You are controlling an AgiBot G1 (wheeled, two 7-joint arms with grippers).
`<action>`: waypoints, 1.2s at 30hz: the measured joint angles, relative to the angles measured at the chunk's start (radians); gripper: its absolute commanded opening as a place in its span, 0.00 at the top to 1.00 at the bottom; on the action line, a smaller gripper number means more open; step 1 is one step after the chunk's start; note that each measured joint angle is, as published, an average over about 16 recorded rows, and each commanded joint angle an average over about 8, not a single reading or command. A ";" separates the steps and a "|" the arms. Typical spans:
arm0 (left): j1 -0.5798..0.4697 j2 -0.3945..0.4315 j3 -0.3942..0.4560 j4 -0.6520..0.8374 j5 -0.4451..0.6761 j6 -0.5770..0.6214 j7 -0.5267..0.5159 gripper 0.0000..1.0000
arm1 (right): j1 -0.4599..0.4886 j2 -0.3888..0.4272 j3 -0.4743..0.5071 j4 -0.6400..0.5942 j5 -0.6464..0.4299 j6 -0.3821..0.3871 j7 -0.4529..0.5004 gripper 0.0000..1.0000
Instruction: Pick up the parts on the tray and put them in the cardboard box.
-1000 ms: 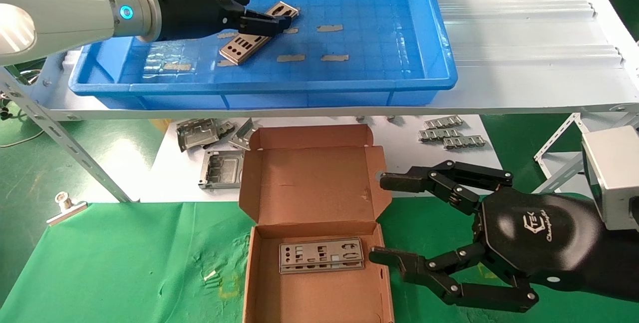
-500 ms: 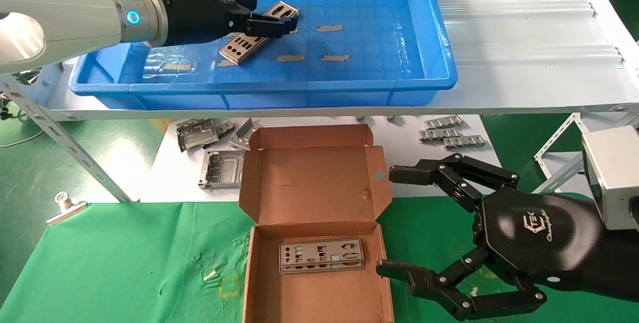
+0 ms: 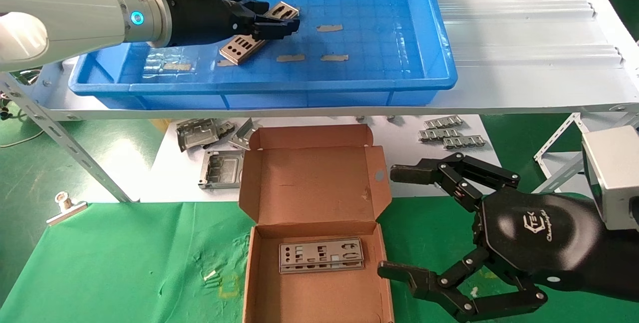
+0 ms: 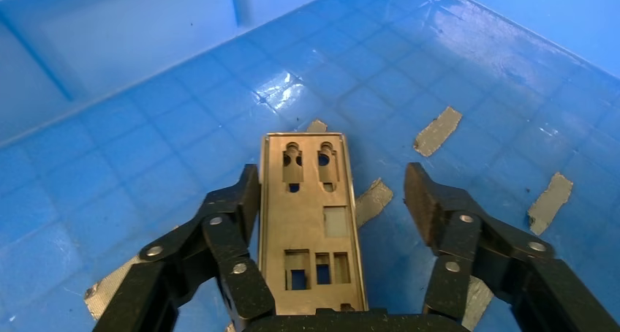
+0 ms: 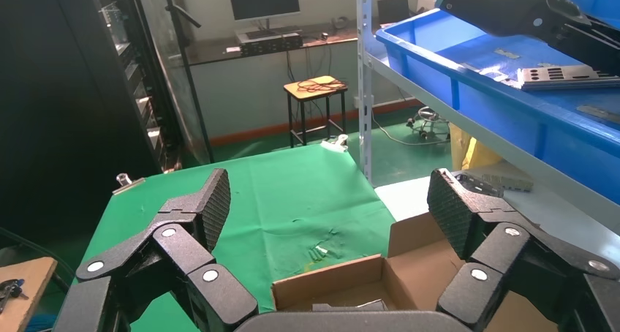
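Two black padded fingers (image 5: 208,208) of the right gripper (image 5: 329,208) spread wide apart above a green cloth-covered table (image 5: 292,193). Below them sits an open cardboard box (image 5: 409,273). To one side, a blue tray (image 5: 468,91) on a shelf holds a flat metal part (image 5: 563,74).

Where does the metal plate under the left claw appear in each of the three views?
Head view: the plate lies near the middle of the blue tray, under the left claw.
Left wrist view: the plate sits between the open fingers.
Right wrist view: the plate is far off, inside the tray.
Shared landmark: the tray.
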 measured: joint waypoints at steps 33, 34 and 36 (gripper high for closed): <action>-0.057 -0.028 -0.005 0.005 -0.040 0.043 0.034 1.00 | 0.000 0.000 0.000 0.000 0.000 0.000 0.000 0.00; -0.061 -0.031 -0.007 0.004 -0.044 0.056 0.037 1.00 | 0.000 0.000 0.000 0.000 0.000 0.000 0.000 0.00; -0.067 -0.039 -0.012 0.003 -0.052 0.088 0.044 1.00 | 0.000 0.000 0.000 0.000 0.000 0.000 0.000 0.00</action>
